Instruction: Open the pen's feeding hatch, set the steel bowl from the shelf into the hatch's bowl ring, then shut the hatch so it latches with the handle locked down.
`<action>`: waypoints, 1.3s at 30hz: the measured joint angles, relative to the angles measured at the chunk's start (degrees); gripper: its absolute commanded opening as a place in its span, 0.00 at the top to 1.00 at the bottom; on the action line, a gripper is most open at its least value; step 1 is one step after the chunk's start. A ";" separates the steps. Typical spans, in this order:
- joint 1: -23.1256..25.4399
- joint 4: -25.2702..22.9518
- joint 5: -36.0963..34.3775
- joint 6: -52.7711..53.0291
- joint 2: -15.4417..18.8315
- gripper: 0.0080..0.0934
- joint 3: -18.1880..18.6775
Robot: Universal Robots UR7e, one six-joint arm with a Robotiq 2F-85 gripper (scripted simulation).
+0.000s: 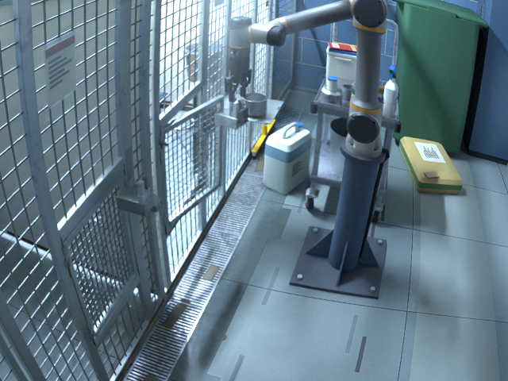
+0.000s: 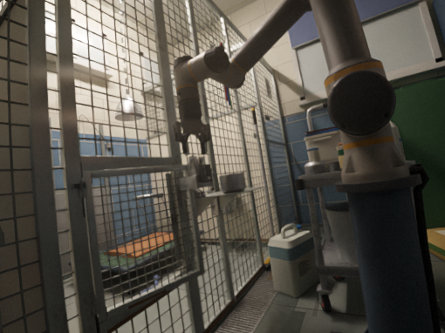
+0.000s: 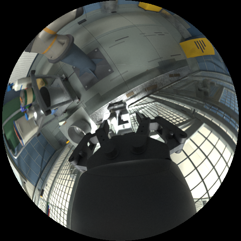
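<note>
The steel bowl (image 1: 255, 104) sits on a small shelf (image 1: 266, 107) fixed to the pen's mesh wall, just right of the feeding hatch (image 1: 193, 160). The hatch is a framed mesh panel with a latch block and handle (image 1: 232, 115) at its upper right corner. In the second side camera the bowl (image 2: 232, 182) stands beside the handle (image 2: 199, 172). My gripper (image 1: 235, 94) points down, directly above the handle, short of it. From the wrist camera the handle (image 3: 119, 120) lies between my fingers (image 3: 124, 126) and the bowl (image 3: 76, 133) is off to the left. The gripper is open and holds nothing.
A green wheeled bin (image 1: 435, 69) stands at the back right. A trolley (image 1: 348, 123) with bottles and a box stands behind my pedestal (image 1: 353, 205). A white jerrycan (image 1: 286, 158) sits on the floor below the shelf. A yellow case (image 1: 430, 164) lies to the right. A floor drain grate (image 1: 213, 262) runs along the fence.
</note>
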 measured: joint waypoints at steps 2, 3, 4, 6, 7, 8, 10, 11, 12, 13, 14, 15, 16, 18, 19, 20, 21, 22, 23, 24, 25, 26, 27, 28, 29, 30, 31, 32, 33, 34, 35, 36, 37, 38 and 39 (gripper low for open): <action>0.00 -0.76 0.00 0.00 0.32 0.25 0.44; 0.00 -1.12 0.00 0.00 0.47 0.25 0.65; 0.00 -1.48 0.00 0.00 0.63 0.25 0.85; 0.00 -2.15 0.00 0.00 0.92 0.25 1.23; 0.00 -2.46 0.00 0.00 1.06 0.25 1.40; 0.00 -2.77 0.00 0.00 1.20 0.25 1.57; 0.00 -3.33 0.00 0.00 1.45 0.25 1.87; 0.00 -3.59 0.00 0.00 1.57 0.25 2.01; 0.00 -3.83 0.00 0.00 1.69 0.25 2.14; 0.00 -4.06 0.00 0.00 1.79 0.25 2.26; 0.00 -4.27 0.00 0.00 1.89 0.25 2.37; 0.00 -4.46 0.00 0.00 1.98 0.25 2.47; 0.00 -4.64 0.00 0.00 2.07 0.25 2.57; 0.00 -4.95 0.00 0.00 2.22 0.25 2.73; 0.00 -5.08 0.00 0.00 2.28 0.25 2.79; 0.00 -5.19 0.00 0.00 2.33 0.25 2.85; 0.00 -5.29 0.00 0.00 2.38 0.25 2.90; 0.00 -5.38 0.00 0.00 2.42 0.25 2.95; 0.00 -5.45 0.00 0.00 2.46 0.25 2.98; 0.00 -5.51 0.00 0.00 2.48 0.25 3.01; 0.00 -5.55 0.00 0.00 2.51 0.25 3.03; 0.00 -5.59 0.00 0.00 2.52 0.25 3.05; 0.00 -5.61 0.00 0.00 2.53 0.25 3.06; 0.00 -5.63 0.00 0.00 2.54 0.25 3.07; 0.00 -5.64 0.00 0.00 2.55 0.25 3.08; 0.00 -5.65 0.00 0.00 2.55 0.25 3.08; 0.00 -5.65 0.00 0.00 2.55 0.25 3.08; 0.00 -5.65 0.00 0.00 2.55 0.25 3.08; 0.00 -5.65 0.00 0.00 2.55 0.25 3.08; 0.00 -5.65 0.00 0.00 2.55 0.25 3.08; 0.00 -5.65 0.00 0.00 2.55 0.25 3.08; 0.00 -5.65 0.00 0.00 2.55 0.25 3.08; 0.00 -5.65 0.00 0.00 2.55 0.25 3.08; 0.00 -5.66 0.00 0.00 2.55 0.25 3.09; 0.00 -5.66 0.00 0.00 2.55 0.25 3.09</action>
